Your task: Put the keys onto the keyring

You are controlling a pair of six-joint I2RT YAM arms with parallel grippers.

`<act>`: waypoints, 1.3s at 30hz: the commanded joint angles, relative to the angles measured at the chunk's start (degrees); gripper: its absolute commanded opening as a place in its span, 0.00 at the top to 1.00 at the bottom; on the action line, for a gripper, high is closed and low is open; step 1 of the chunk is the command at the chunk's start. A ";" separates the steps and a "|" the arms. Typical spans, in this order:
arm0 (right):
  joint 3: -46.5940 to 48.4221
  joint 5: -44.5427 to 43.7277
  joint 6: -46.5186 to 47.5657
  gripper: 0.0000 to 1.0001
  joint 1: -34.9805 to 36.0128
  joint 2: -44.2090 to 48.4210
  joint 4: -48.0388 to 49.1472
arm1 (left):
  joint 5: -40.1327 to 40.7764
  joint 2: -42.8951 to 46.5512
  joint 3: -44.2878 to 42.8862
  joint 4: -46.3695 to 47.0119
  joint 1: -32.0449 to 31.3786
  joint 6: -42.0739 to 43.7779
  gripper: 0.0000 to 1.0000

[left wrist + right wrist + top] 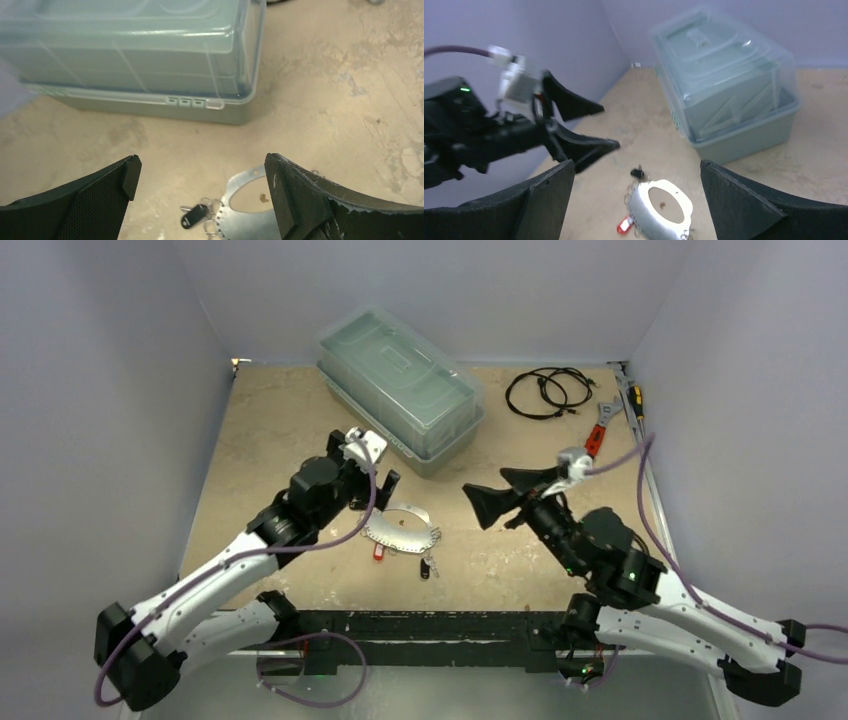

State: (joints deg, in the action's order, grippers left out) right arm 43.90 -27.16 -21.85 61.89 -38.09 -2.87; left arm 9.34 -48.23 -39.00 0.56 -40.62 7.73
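While left wrist shows black key (194,217), right wrist adds red key (625,224); left hand (200,176), right hand (637,176) released.

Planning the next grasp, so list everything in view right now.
keyring: one, silver, table centre
keys: three seen, one red and two black, by the keyring
box: one, translucent green, lidded, behind the keyring
cable: one, black, coiled, far right
wrench: one, red handle, near the cable
table: one, tan
left gripper: open, left of the keyring
right gripper: open, right of the keyring
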 commanded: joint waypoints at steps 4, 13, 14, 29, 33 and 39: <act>-10.24 -3.88 3.60 0.01 0.16 12.35 9.16 | -2.72 -12.63 -16.23 -14.88 0.04 -16.25 0.01; -8.70 -7.46 2.65 0.01 0.17 10.90 3.82 | -6.00 9.75 -7.22 -3.69 -0.04 -19.51 0.01; -8.68 -7.98 2.06 0.01 0.16 10.52 3.43 | -5.78 12.03 -6.35 -4.85 0.01 -18.97 0.01; -14.86 -4.65 1.19 0.01 0.16 9.22 14.75 | 18.37 8.64 -6.95 -21.06 0.06 -18.15 0.08; -15.62 -4.43 0.75 0.01 0.21 10.22 14.65 | 20.65 9.06 -6.82 -21.47 0.07 -18.40 0.08; -15.92 -4.48 1.07 0.01 0.16 11.98 13.97 | 20.34 8.74 -6.68 -21.30 0.09 -18.14 0.08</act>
State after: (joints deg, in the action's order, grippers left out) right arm 27.97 -31.83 -20.99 61.87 -27.40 9.06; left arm 28.23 -39.35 -44.40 -21.08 -40.62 -10.90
